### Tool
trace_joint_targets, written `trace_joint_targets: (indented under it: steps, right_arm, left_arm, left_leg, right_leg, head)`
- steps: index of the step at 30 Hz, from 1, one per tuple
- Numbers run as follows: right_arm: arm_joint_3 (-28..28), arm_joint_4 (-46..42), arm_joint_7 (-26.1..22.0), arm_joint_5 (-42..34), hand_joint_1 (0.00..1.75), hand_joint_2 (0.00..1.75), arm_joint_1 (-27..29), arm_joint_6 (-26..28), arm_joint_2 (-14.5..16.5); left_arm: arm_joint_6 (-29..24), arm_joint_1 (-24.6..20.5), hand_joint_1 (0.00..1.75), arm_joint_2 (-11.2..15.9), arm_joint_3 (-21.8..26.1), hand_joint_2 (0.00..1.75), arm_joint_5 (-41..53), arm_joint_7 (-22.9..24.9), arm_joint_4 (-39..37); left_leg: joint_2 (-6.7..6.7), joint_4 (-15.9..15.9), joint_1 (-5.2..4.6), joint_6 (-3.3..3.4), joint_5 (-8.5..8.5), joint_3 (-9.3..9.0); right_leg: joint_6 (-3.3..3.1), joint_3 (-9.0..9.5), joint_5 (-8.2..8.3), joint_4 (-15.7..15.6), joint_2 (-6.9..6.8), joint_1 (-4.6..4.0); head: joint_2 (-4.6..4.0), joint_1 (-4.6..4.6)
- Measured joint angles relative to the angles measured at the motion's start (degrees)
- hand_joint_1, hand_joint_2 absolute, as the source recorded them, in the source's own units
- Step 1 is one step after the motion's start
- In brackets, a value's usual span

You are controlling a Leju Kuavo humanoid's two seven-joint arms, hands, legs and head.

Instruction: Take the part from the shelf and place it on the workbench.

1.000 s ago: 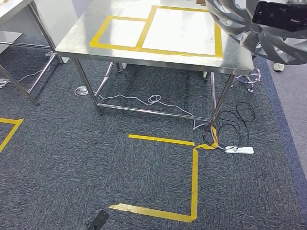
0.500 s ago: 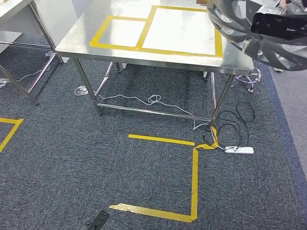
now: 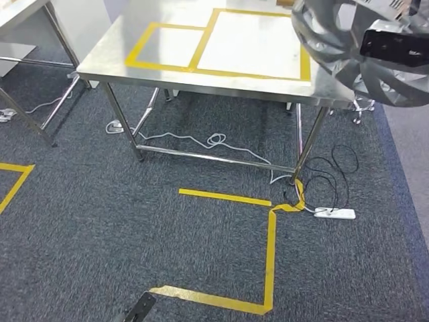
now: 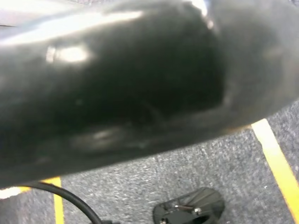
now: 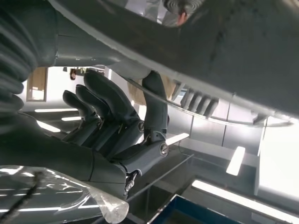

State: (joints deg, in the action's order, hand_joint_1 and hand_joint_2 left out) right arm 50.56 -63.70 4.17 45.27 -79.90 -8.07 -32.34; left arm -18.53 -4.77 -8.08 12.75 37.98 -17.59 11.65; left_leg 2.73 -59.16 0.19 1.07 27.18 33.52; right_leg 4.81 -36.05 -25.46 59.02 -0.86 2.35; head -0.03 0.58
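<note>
The part (image 3: 328, 40) is a large grey wheel with curved blades, held up at the top right of the head view, over the right corner of the steel workbench (image 3: 116, 50). A black block of my right arm (image 3: 395, 43) lies across it. In the right wrist view my right hand (image 5: 116, 126) holds the part (image 5: 229, 51) from beneath, its dark fingers stretched along the underside and its thumb pressed against the rim. Two yellow tape rectangles mark the workbench top, a small one (image 3: 169, 43) and a larger one (image 3: 253, 43).
Yellow tape lines (image 3: 271, 248) mark the grey carpet in front of the workbench. A white power strip (image 3: 334, 213) and loose cables (image 3: 324, 174) lie by the right front leg. A second steel table (image 3: 20, 13) stands at the left. Clear plastic film (image 5: 70, 196) hangs near my right wrist.
The part and my right arm have shifted slightly right and lower in the head view. The whole view has moved a little as well.
</note>
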Motion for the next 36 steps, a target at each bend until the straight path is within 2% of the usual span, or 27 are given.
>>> trace_joint_targets:
  steps: [2, 5, 10, 12, 13, 16, 18, 36]
  right_arm:
    - [0.1, 0.0, 0.1, 0.0, 1.75, 1.75, 0.6, 0.2, -0.2]
    - [0.2, 0.0, 0.3, 0.0, 1.75, 1.75, 1.5, 0.3, -0.4]
    - [0.2, 0.0, 0.4, 0.0, 1.75, 1.75, 2.4, 0.3, -0.6]
    - [0.2, 0.0, 0.5, 0.0, 1.75, 1.75, 2.4, 0.4, -0.8]
    - [0.2, 0.0, 0.5, 0.1, 1.75, 1.75, 2.4, 0.4, -0.8]
    - [0.2, 0.0, 0.5, 0.1, 1.75, 1.75, 2.4, 0.5, -1.0]
    - [0.2, 0.0, 0.5, 0.1, 1.75, 1.75, 2.4, 0.5, -1.1]
    - [0.2, -0.3, 0.7, 0.8, 1.75, 1.75, 2.4, 0.9, -1.1]
  left_arm:
    - [-0.1, 0.1, 0.0, 0.1, 0.0, 0.0, 0.0, 0.1, 0.0]
    - [-0.2, 0.3, 0.0, 0.2, 0.0, 0.0, 0.0, 0.1, 0.0]
    - [-0.3, 0.2, 0.0, 0.3, 0.0, 0.0, 0.2, 0.3, 0.0]
    - [-0.3, 0.2, 0.0, 0.3, 0.0, 0.0, 0.2, 0.4, 0.0]
    - [-0.3, 0.2, 0.0, 0.3, 0.0, 0.0, 0.2, 0.4, 0.0]
    - [-0.3, 0.2, 0.0, 0.2, 0.0, 0.0, 0.2, 0.5, 0.0]
    - [-0.3, 0.2, 0.0, 0.2, 0.0, 0.0, 0.3, 0.6, 0.0]
    - [0.3, 0.3, 0.0, 0.2, 0.0, 0.0, 0.5, 0.9, 0.0]
  left_leg:
    - [-0.08, -0.3, -0.24, 0.63, -0.24, 0.41]
    - [-0.1, -0.1, -0.36, 1.54, -0.81, 0.39]
    - [-0.08, 0.3, -0.33, 1.83, -1.03, 0.32]
    - [-0.07, 0.6, -0.24, 1.61, -0.9, 0.25]
    - [-0.06, 0.8, -0.17, 1.26, -0.83, 0.23]
    - [-0.06, 1.0, 0.05, -0.56, -0.71, 0.22]
    - [-0.06, 1.0, 0.1, -1.22, -0.68, 0.25]
    - [-0.12, 0.1, -0.13, -1.14, -0.6, 0.88]
  right_leg:
    - [-0.93, -0.11, 0.04, 0.1, 0.18, 0.01]
    - [-1.05, -0.3, 0.06, 0.1, 0.58, 0.06]
    - [-1.98, -0.5, -0.14, 0.1, 0.86, -0.16]
    - [-2.14, -0.63, -0.09, 0.1, 0.84, -0.33]
    - [-2.19, -0.69, -0.06, 0.1, 0.83, -0.41]
    - [-2.29, -0.77, 0.0, 0.2, 0.77, -0.55]
    - [-2.35, -0.77, 0.05, 0.2, 0.75, -0.57]
    - [-1.9, -0.74, 0.51, -0.1, 0.62, -0.36]
  head:
    - [0.01, 0.31]
    - [0.01, 0.49]
    - [0.01, 0.48]
    - [0.01, 0.46]
    - [0.01, 0.45]
    - [0.01, 0.43]
    - [0.01, 0.42]
    - [0.01, 0.4]
